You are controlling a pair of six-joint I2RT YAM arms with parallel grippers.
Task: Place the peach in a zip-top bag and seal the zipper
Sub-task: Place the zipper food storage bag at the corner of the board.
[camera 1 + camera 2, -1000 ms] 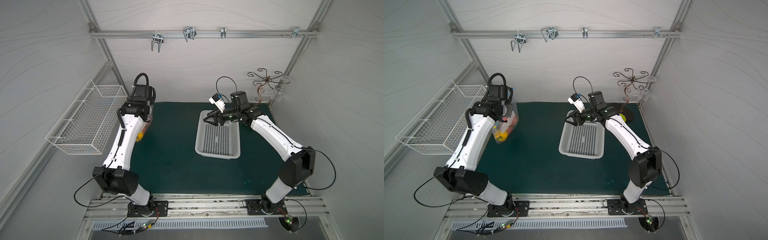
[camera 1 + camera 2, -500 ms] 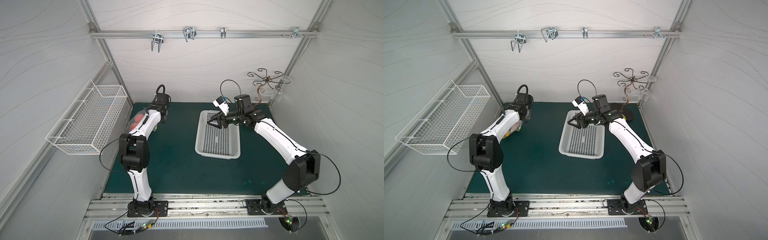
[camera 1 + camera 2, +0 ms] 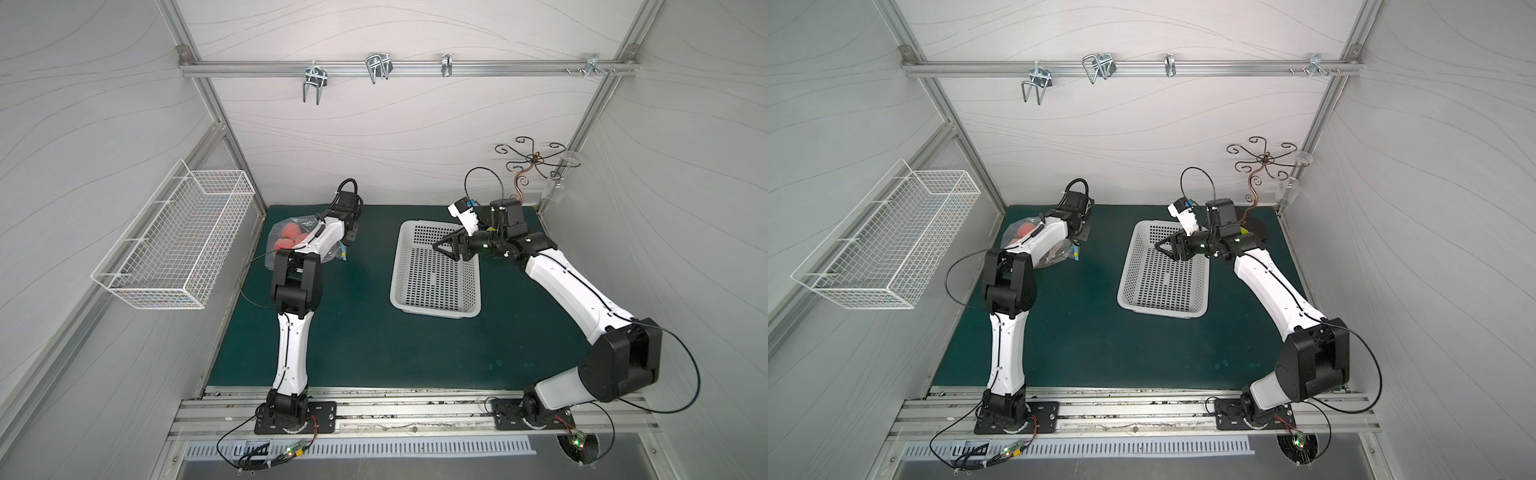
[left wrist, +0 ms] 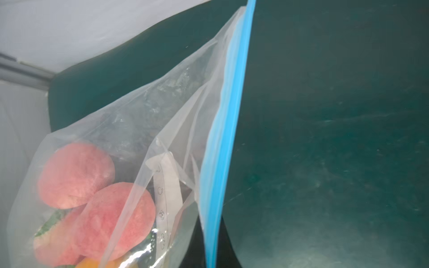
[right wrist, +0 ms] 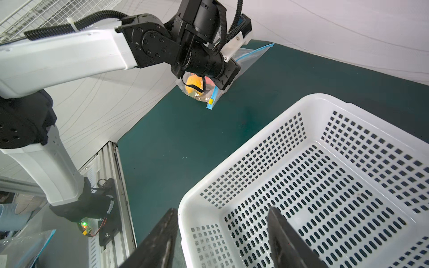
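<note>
The clear zip-top bag [image 3: 282,232] is at the far left corner of the green mat, partly under my left forearm. It holds pink peaches [image 4: 76,174] and an orange fruit [image 5: 195,83]. Its blue zipper [image 4: 234,92] runs straight into my left gripper [image 4: 213,255], which is shut on the strip. The yellow slider [image 5: 210,101] sits at the strip's lower end, just past the left gripper [image 5: 219,87]. My right gripper [image 5: 222,210] is open and holds nothing. It hovers over the far end of the white basket [image 3: 436,299], as seen in both top views [image 3: 1169,249].
A white wire basket [image 3: 174,245] hangs on the left wall. A curly metal hook stand [image 3: 532,166] stands at the back right corner. A rail with hooks [image 3: 374,70] crosses the back wall. Bare mat lies between the arms.
My left arm has swung from a raised pose down toward the far left corner, carrying the bag low with it. The right gripper has drifted slightly right over the basket.
</note>
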